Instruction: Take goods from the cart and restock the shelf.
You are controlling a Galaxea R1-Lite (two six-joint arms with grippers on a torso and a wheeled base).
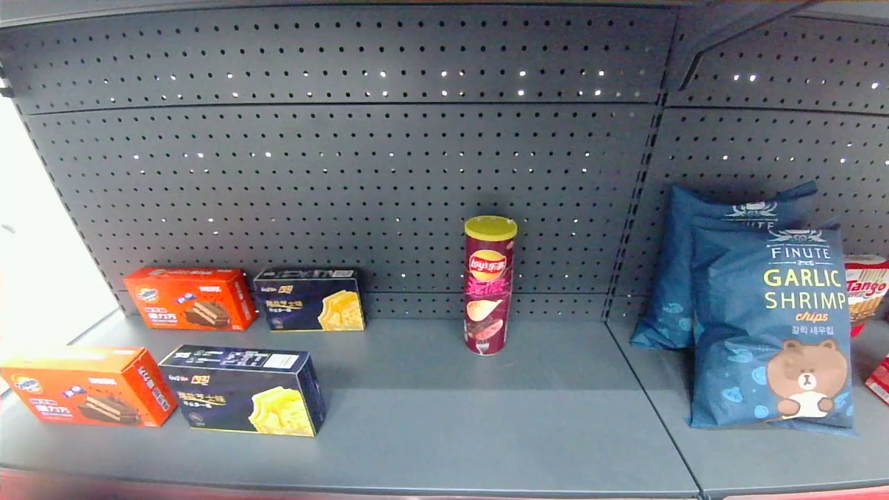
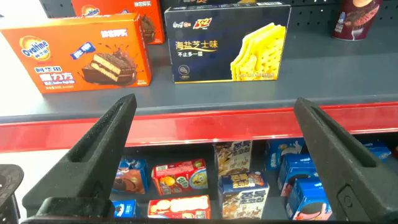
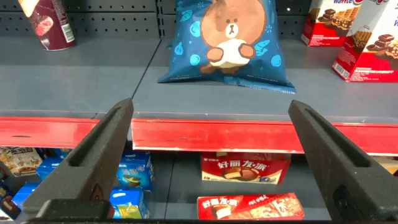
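Where it sits, can [image 1: 489, 285] stands upright.

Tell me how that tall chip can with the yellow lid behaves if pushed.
The chip can stands tall and narrow on the shelf, so a high push would probably tip it. Being round, it would likely roll once down. Its smooth, rigid-looking wall may slip in a light grip.

1. Head view: close, looking forward and down onto the shelf [image 1: 444, 417].
2. Left wrist view: low at the shelf's front lip, looking level past the left end effector [image 2: 214, 104] at the nearer navy box [image 2: 81, 59].
3. Right wrist view: likewise past the right end effector [image 3: 210, 107], facing the blue chips bag [image 3: 227, 43]; all three share the chip can [image 3: 50, 25].
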